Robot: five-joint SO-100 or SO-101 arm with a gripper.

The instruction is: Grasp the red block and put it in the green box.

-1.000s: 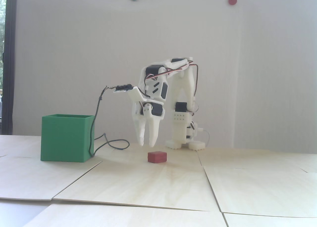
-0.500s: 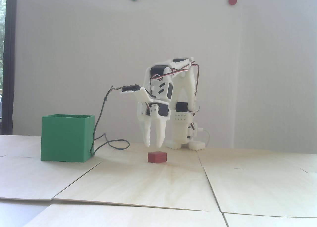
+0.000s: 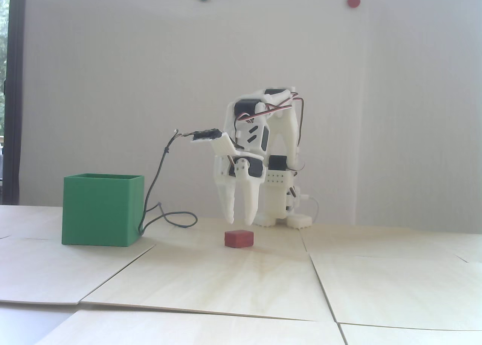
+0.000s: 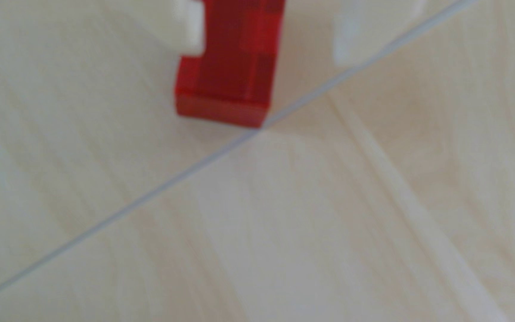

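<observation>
Hovering just above the red block (image 3: 239,239), the gripper (image 3: 239,221) is pointing down at a slight tilt with its jaws spread and pinching nothing. The block is lying on the wooden table (image 3: 241,284), well apart from the green box (image 3: 99,209) at the left of the fixed view. In the wrist view, one fingertip (image 4: 189,28) is overlapping the block's (image 4: 231,62) left edge. Judged risk: descending off-centre is likely to land that finger on the block's top, tipping or pushing it aside. The trailing cable (image 3: 165,219) beside the box could also snag.
</observation>
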